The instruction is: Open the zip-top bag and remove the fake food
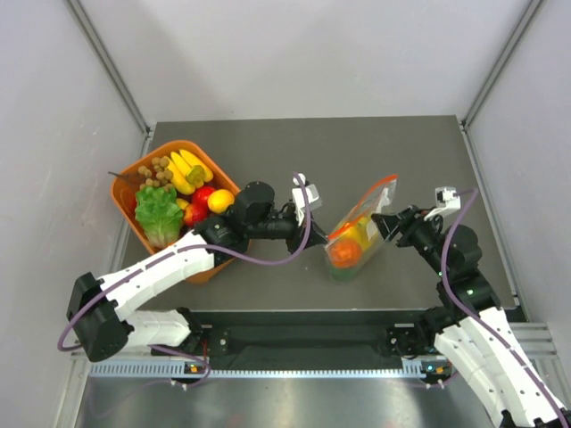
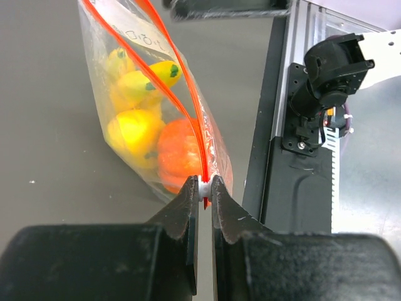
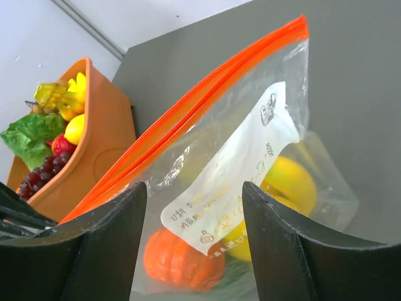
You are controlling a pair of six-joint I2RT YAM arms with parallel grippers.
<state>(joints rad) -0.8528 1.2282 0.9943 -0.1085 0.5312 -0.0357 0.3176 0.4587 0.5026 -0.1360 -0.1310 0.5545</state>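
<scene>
The zip-top bag (image 1: 364, 223) stands tilted on the dark table, its orange-red zip strip (image 1: 366, 203) on top. Inside are the fake food pieces: an orange-red round fruit (image 1: 344, 252), some yellow fruit (image 1: 359, 232) and a bit of dark green at the bottom (image 3: 233, 283). My left gripper (image 2: 205, 188) is shut on the white slider (image 2: 204, 187) at the near end of the zip strip (image 2: 188, 94); it reaches the bag's left end in the top view (image 1: 323, 230). My right gripper (image 3: 194, 188) is open, with the bag's labelled side (image 3: 232, 182) between and beyond its fingers (image 3: 113, 219).
An orange basket (image 1: 134, 174) at the left holds lettuce (image 1: 159, 214), bananas, grapes and other toy fruit; it also shows in the right wrist view (image 3: 103, 144). The arms' metal base rail (image 1: 303, 339) runs along the near table edge.
</scene>
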